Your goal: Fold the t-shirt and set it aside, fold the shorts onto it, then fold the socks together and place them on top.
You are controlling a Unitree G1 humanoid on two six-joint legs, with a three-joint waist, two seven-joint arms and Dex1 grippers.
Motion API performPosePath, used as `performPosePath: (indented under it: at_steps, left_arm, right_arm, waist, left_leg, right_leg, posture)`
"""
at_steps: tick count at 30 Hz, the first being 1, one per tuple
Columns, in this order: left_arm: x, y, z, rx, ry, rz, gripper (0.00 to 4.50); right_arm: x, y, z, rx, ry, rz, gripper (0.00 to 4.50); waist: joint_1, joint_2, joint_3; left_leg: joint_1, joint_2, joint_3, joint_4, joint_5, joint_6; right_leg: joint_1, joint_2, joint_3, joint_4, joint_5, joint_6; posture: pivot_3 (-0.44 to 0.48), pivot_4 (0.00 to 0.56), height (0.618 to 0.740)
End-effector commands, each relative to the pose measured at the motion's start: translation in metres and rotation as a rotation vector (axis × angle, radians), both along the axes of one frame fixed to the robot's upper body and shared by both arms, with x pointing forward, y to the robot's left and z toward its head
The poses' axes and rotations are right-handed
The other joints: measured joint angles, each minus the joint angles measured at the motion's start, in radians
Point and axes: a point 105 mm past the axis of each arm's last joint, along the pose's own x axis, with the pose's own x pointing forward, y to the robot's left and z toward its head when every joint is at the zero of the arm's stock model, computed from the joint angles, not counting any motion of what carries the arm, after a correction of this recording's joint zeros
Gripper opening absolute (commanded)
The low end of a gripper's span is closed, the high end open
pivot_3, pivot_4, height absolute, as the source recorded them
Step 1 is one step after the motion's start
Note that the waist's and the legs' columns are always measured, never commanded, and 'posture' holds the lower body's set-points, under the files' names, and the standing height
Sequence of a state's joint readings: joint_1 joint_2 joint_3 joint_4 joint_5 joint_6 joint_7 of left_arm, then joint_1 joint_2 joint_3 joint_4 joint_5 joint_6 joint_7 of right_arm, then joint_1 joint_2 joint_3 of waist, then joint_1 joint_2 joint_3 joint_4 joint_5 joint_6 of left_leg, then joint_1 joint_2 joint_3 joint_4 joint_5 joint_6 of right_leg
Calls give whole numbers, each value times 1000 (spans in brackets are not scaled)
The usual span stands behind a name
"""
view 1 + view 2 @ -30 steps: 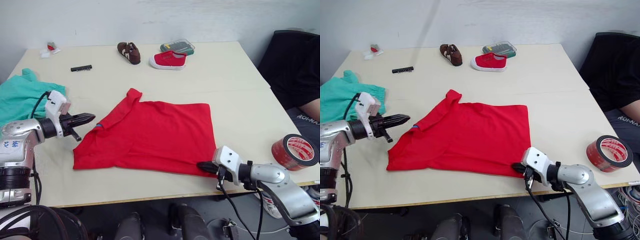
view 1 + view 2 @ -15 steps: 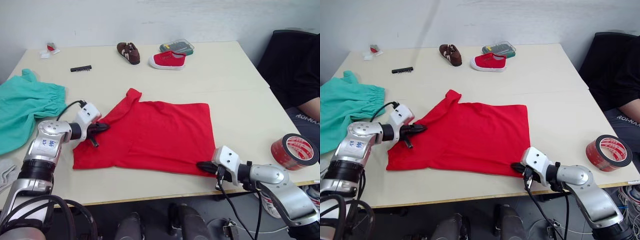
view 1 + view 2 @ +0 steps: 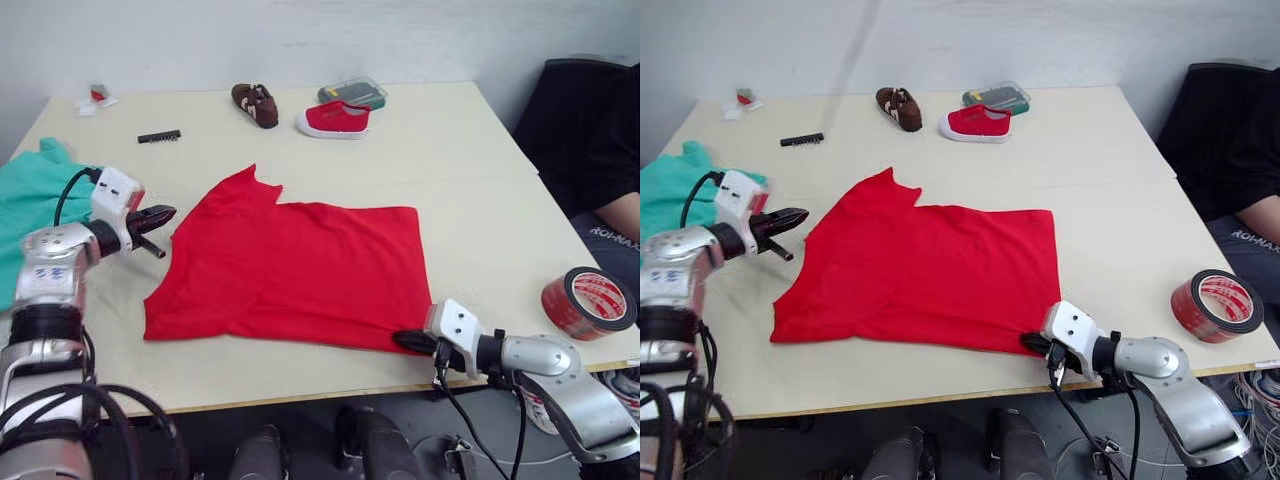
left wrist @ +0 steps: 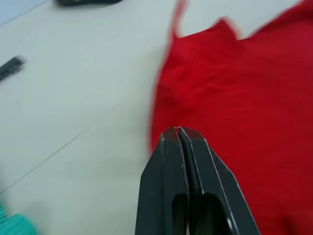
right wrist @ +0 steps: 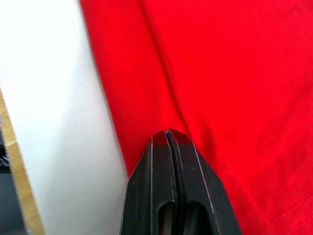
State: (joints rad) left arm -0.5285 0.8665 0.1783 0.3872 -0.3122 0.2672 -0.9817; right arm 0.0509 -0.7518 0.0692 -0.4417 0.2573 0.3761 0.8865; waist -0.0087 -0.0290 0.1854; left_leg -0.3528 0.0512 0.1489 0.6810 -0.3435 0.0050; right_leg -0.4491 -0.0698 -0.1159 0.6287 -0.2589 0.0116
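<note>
Lying spread across the middle of the pale cream table [image 3: 470, 190], the bright red short-sleeved cotton t-shirt [image 3: 300, 275] looks partly folded: its right side ends in a straight, clean edge, its near hem runs almost parallel to the table's front edge, and its far left corner rises to a small peak with a shallow notch beside it. The cloth is mostly flat, with soft creases near the left side. The left gripper [image 3: 160, 214] hovers just beside the shirt's left edge, its two black fingers pressed together with nothing between them, as the left wrist view confirms. The right gripper [image 3: 1032, 343] sits at the shirt's near right corner, fingers closed; the right wrist view shows their tips on red fabric close to the hem, but whether cloth is pinched between them cannot be told. The teal-green fabric shorts [image 3: 25, 205] lie bunched at the table's far left edge, well apart from the shirt. At the back of the table stand a small brown shoe [image 3: 256, 103], a red canvas shoe with a white sole [image 3: 335, 119] and a clear plastic case [image 3: 352, 93]. A short black strip [image 3: 159, 136] lies toward the back left. A roll of red tape [image 3: 589, 303] rests near the right front corner.
</note>
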Motion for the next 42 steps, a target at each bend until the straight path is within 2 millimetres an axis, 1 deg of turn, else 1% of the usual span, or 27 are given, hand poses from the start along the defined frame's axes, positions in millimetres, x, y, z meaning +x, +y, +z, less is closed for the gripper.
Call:
performPosePath:
  at_steps: [1, 2, 3, 4, 6, 7, 9, 10, 11, 12, 13, 14, 15, 18, 19, 22, 24, 25, 27, 31, 32, 34, 38, 40, 41, 42]
  left_arm:
    - [-41, -23, 7, 43, 71, -213, 44]
    - [-52, -26, 0, 86, 104, -247, 416]
    - [-60, -28, -5, 121, 129, -270, 582]
    - [-67, -29, -10, 163, 142, -290, 892]
    - [-77, -30, -20, 220, 165, -318, 1488]
    - [-81, -31, -24, 235, 172, -328, 1708]
    - [-86, -32, -32, 275, 178, -347, 1708]
    - [-88, -32, -35, 293, 184, -356, 1708]
    - [-92, -31, -38, 304, 194, -369, 1708]
    - [-94, -31, -40, 309, 203, -376, 1708]
    - [-95, -31, -41, 309, 206, -380, 1708]
    - [-96, -31, -41, 308, 208, -380, 1708]
    - [-96, -31, -41, 307, 208, -379, 1708]
    - [-97, -23, -48, 345, 234, -369, 1708]
    - [-98, -22, -50, 357, 236, -371, 1708]
    - [-89, -23, -54, 360, 203, -357, 1708]
    - [-82, -22, -54, 354, 170, -333, 1769]
    - [-79, -21, -53, 346, 161, -325, 1922]
    - [-79, -21, -52, 335, 158, -332, 2327]
    - [-78, -19, -53, 356, 149, -336, 3584]
    - [-79, -19, -54, 357, 152, -341, 3876]
    - [-81, -20, -55, 363, 161, -356, 4479]
    - [-78, -18, -65, 420, 163, -364, 4479]
    - [-73, -17, -72, 462, 157, -358, 4479]
    - [-69, -17, -76, 481, 148, -350, 4493]
    - [-64, -17, -79, 494, 138, -340, 4302]
  right_arm:
    - [-2, 1, 21, -20, -135, 29, 0]
    - [0, -2, 23, -23, -159, 10, 0]
    - [1, -4, 26, -20, -172, -9, 0]
    - [3, -7, 28, -6, -169, -38, 0]
    - [4, -8, 31, 14, -166, -55, 0]
    - [4, -5, 34, 30, -170, -49, 0]
    - [4, 3, 39, 48, -189, -30, 0]
    - [3, 5, 40, 52, -192, -24, 0]
    - [3, 6, 40, 61, -182, -28, 0]
    - [2, 6, 41, 67, -171, -32, 0]
    - [2, 5, 40, 77, -154, -46, 0]
    - [1, 3, 40, 81, -140, -50, 0]
    - [0, 2, 40, 82, -131, -52, 0]
    - [-13, -9, 32, -29, -131, 15, 0]
    - [-16, -14, 30, -64, -138, 26, 0]
    - [-17, -29, 26, -111, -131, -12, 0]
    - [-22, -34, 23, -123, -113, -18, 359]
    - [-23, -37, 23, -136, -117, -22, 588]
    - [-26, -40, 22, -154, -131, -36, 1243]
    - [-33, -45, 18, -173, -138, -72, 2685]
    - [-35, -46, 16, -176, -134, -77, 2979]
    - [-38, -46, 14, -177, -131, -80, 3035]
    - [-38, -49, 6, -211, -139, -90, 3035]
    - [-37, -51, -1, -240, -142, -84, 3035]
    - [-35, -52, -3, -251, -145, -85, 2859]
    - [-33, -54, -5, -259, -148, -89, 2652]
  waist:
    - [1, 1, 0]
    - [2, 1, 0]
    - [3, 1, 1]
    - [5, 1, 1]
    - [10, 1, 1]
    - [12, 1, 1]
    - [8, 4, 4]
    - [-3, 6, 5]
    - [-9, 7, 6]
    - [-11, 9, 7]
    - [-16, 13, 9]
    - [-7, 15, 11]
    - [10, 17, 13]
    - [41, 21, 15]
    - [44, 21, 15]
    - [50, 22, 15]
    - [56, 21, 15]
    - [58, 21, 15]
    - [57, 21, 15]
    - [57, 22, 16]
    - [57, 21, 16]
    - [59, 21, 16]
    - [58, 21, 16]
    - [59, 21, 16]
    - [60, 21, 16]
    - [60, 21, 15]
  left_leg:
    - [0, 0, 0, 0, 0, 0]
    - [0, 0, 0, 0, 0, 0]
    - [1, 0, 0, 0, 0, 0]
    - [1, 0, 0, 0, 0, -1]
    - [1, 0, -1, 0, -2, -3]
    - [1, 0, -1, 0, -3, -4]
    - [-1, -1, -5, -1, -3, -3]
    - [-6, -8, -21, -5, 1, 9]
    - [-4, -16, -38, -11, 7, 9]
    - [-7, -26, -55, -17, 14, 10]
    - [-8, -32, -68, -19, 19, 11]
    - [-8, -36, -80, -18, 24, 8]
    - [-9, -36, -79, -17, 26, 5]
    - [-14, -36, -80, -15, 23, 12]
    - [-15, -36, -80, -14, 22, 13]
    - [-15, -36, -79, -14, 21, 15]
    - [-15, -36, -78, -14, 21, 15]
    - [-15, -36, -78, -14, 21, 15]
    - [-15, -36, -78, -15, 21, 14]
    - [-15, -36, -76, -15, 21, 14]
    - [-15, -36, -76, -15, 21, 14]
    - [-15, -36, -76, -15, 21, 14]
    - [-14, -36, -75, -15, 21, 14]
    - [-14, -36, -75, -15, 21, 14]
    - [-14, -36, -75, -15, 21, 14]
    - [-14, -36, -75, -15, 21, 14]
  right_leg:
    - [0, 0, 0, 0, 0, 0]
    - [0, 0, 1, 0, -1, 0]
    - [0, 0, 1, 0, -1, 1]
    - [0, 0, 1, 0, -1, 1]
    - [1, 0, 2, 0, -1, 1]
    - [1, 0, 2, -1, -1, 0]
    - [4, -1, 1, -1, -1, 0]
    - [13, -10, -15, -3, -1, 1]
    - [22, -21, -33, -5, -5, 8]
    - [27, -31, -48, -5, -8, 14]
    - [30, -38, -60, -6, -10, 16]
    - [31, -43, -70, -7, -11, 18]
    - [30, -43, -65, -6, -13, 18]
    - [29, -43, -64, -7, -12, 17]
    - [28, -43, -64, -8, -12, 17]
    - [28, -43, -64, -9, -12, 17]
    - [28, -43, -64, -9, -12, 17]
    - [28, -43, -64, -9, -12, 17]
    - [28, -43, -64, -9, -12, 17]
    - [28, -43, -64, -9, -12, 17]
    - [28, -43, -64, -9, -12, 17]
    - [28, -43, -63, -9, -12, 17]
    - [28, -43, -62, -8, -12, 18]
    - [28, -43, -62, -8, -11, 18]
    - [28, -43, -62, -8, -11, 18]
    - [28, -43, -62, -8, -11, 18]
  posture:
    - [0, 150, 740]
    - [0, 150, 740]
    - [0, 150, 740]
    - [0, 150, 740]
    - [0, 150, 740]
    - [0, 150, 740]
    - [0, 150, 740]
    - [0, 150, 740]
    - [0, 150, 740]
    - [0, 150, 740]
    - [0, 150, 740]
    - [0, 150, 740]
    - [0, 150, 740]
    - [0, 150, 740]
    - [0, 150, 740]
    - [0, 150, 740]
    - [0, 150, 740]
    - [0, 150, 740]
    - [0, 150, 740]
    - [0, 150, 740]
    - [0, 150, 740]
    - [0, 150, 740]
    - [0, 150, 740]
    - [0, 150, 740]
    - [0, 150, 740]
    - [0, 150, 740]
